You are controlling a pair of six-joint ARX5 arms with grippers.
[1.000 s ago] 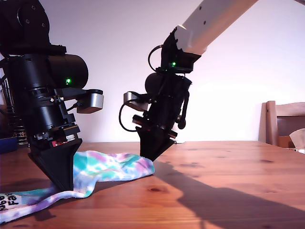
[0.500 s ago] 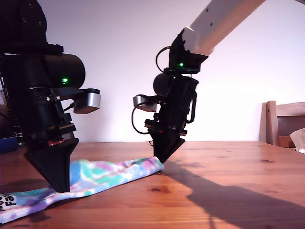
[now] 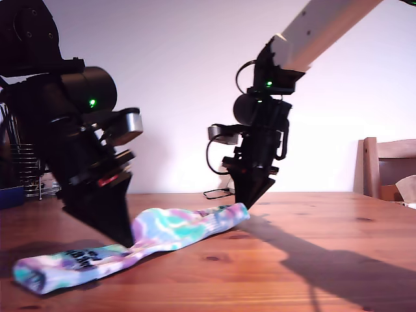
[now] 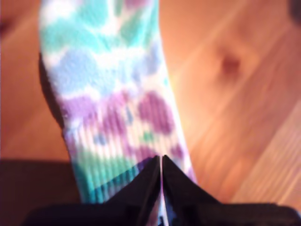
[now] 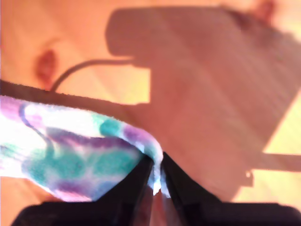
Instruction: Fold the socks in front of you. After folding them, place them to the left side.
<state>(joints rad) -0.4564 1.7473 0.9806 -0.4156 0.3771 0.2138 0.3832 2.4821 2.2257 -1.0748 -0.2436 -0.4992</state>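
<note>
Teal, purple and white tie-dye sock (image 3: 188,224), one item, on the wooden table (image 3: 312,260). Exterior view: the sock runs from a low end with dark lettering at that view's left, lying on the wood, up to a raised end near the middle. My first gripper (image 3: 127,240), black, on the dark arm at that view's left, points down and meets the sock partway along its length, close to the table. My second gripper (image 3: 247,205), on the white arm reaching in from the view's upper right, pinches the sock's raised end just above the wood. Arm shadow falls across the table towards that view's right; a wooden chair (image 3: 383,169) stands at its right edge. First wrist view: my first gripper (image 4: 161,165) has its jaws drawn together to a thin slit, clamped on the ribbed part of the sock (image 4: 113,84), which stretches away over the table (image 4: 244,117); a dark knot (image 4: 230,63) shows in the wood beside it. Second wrist view: my second gripper (image 5: 155,176) has its jaws nearly closed, holding the sock (image 5: 70,150) by its tip, the rest trailing off sideways; a dark cable (image 5: 89,66) lies on the table (image 5: 70,28) beyond, next to a broad shadow (image 5: 211,94).
</note>
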